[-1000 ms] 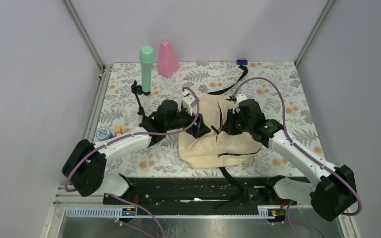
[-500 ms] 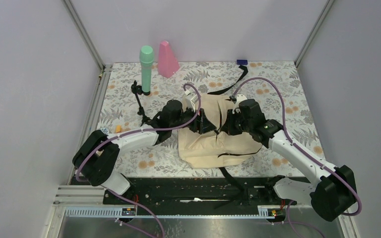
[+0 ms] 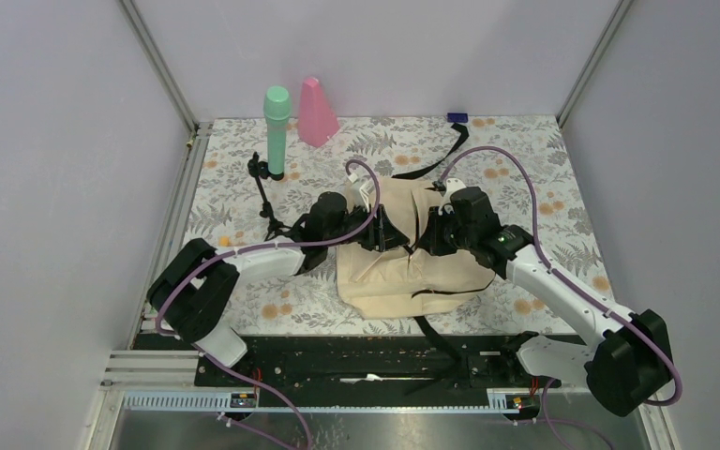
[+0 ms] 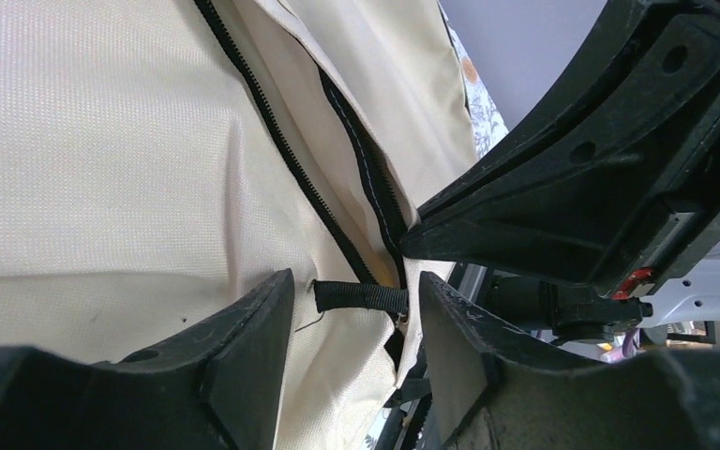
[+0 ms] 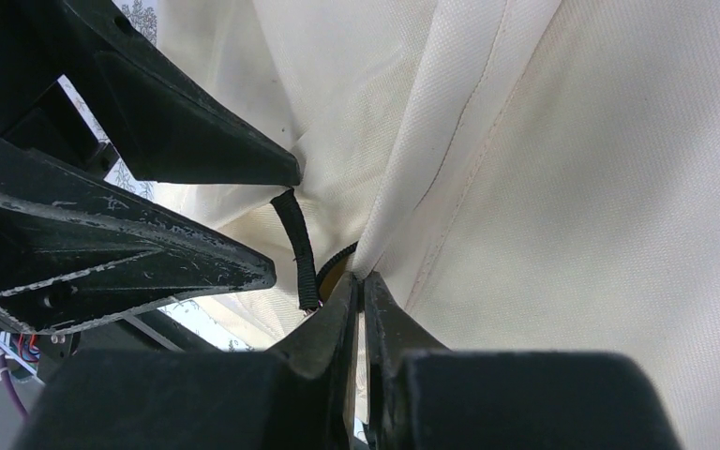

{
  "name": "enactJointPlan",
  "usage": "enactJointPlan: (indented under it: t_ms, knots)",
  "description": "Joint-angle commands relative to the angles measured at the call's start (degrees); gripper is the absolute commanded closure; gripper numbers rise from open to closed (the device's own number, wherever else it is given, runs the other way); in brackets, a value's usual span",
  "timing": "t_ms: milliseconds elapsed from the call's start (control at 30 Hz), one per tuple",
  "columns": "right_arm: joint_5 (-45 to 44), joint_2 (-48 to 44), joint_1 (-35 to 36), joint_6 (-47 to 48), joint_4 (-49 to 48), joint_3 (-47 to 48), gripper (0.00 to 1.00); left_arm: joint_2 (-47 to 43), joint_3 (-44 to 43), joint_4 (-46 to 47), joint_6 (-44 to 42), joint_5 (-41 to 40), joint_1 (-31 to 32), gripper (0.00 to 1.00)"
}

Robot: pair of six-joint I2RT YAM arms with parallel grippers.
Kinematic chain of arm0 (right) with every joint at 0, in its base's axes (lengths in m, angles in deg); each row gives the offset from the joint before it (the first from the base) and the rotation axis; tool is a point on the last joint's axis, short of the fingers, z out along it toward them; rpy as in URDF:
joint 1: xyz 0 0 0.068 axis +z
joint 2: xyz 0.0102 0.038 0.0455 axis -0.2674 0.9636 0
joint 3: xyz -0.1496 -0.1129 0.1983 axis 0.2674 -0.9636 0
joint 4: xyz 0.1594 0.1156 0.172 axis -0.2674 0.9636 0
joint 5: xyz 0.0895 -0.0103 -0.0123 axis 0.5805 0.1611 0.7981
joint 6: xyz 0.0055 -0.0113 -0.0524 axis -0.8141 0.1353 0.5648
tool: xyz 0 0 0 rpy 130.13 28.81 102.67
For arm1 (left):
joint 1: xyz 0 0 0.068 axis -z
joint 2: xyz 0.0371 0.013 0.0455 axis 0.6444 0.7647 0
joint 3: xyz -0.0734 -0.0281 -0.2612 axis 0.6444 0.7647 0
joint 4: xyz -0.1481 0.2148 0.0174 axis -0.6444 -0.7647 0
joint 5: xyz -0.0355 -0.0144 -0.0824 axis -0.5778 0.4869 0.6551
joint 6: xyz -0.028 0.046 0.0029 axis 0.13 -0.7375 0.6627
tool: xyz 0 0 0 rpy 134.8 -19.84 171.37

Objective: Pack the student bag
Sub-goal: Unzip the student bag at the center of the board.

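Top external view: the bag (image 3: 403, 267) lies flat in the middle of the counter (image 3: 534, 187), a little toward the near edge, one black strap (image 3: 434, 157) trailing toward the far edge. Both arms meet over its top.

The right hand (image 3: 428, 239) has its fingers pressed together on a fold of the cream cloth beside the zip. The left hand (image 3: 386, 232) has its fingers apart, one on each side of the black pull cord (image 4: 361, 296) at the end of the zip (image 4: 277, 141), neither gripping it.

I judge the task is at its start. The zip looks open along the stretch that shows, its two rows of teeth apart. Nothing appears packed. A green bottle (image 3: 277, 131) and a pink cone (image 3: 316, 111) stand near the far left corner, and a small orange thing (image 3: 224, 242) lies by the left edge. A small blue thing (image 3: 457, 117) sits at the far edge. Which of these belong in the bag I cannot tell.

The counter wears a cloth printed with grey ferns and orange flowers. Plain pale walls close it in on three sides, with metal posts at the far corners.
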Motion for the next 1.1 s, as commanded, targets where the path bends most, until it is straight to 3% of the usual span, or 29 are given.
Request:
enactJointPlan:
  t_ms: [0, 600, 767, 1067]
  knots:
    - [2.0, 0.3, -0.2, -0.6, -2.1, 1.0, 1.0, 0.6, 0.4, 6.5, 1.9, 1.4, 0.4, 0.5]
    - [0.4, 0.4, -0.2, -1.6, -2.2, 0.5, 1.0, 1.3, 0.5, 7.3, 3.0, 0.5, 2.9, 0.75]
    - [0.2, 0.8, -0.2, -1.8, -2.3, 0.7, 1.0, 0.9, 1.3, 8.3, 3.0, -0.2, 3.2, 1.0]
    - [-5.8, 1.3, -0.2, -4.8, -1.3, 1.5, 1.0, -2.6, 3.8, 8.2, 0.1, -0.4, 3.8, 1.0]
